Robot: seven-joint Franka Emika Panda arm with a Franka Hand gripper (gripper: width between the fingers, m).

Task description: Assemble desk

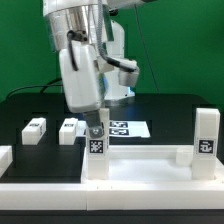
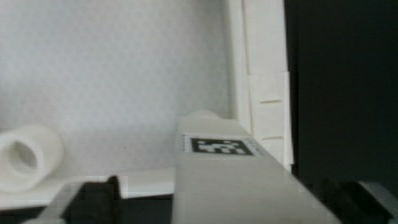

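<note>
While the gripper (image 1: 93, 120) hangs over the tabletop (image 1: 145, 162), its jaws stand wide, one on each side of the leg (image 1: 96, 146). The wrist view shows a gap on both sides, so it's open and gripping nothing.

The leg sits at the tabletop's corner on the exterior view's left, and a second leg (image 1: 205, 135) stands at the right corner.

My read is that this one is being seated in its socket. If it needs another twist, close squarely on its flat faces and keep the wrist centred over the leg, so turning doesn't tip it. If it's done, rise straight up and don't brush it.

The leg stands upright, long axis vertical, tag facing the exterior camera. The tabletop lies flat along the table's camera-side edge, long axis running across the exterior view.
</note>
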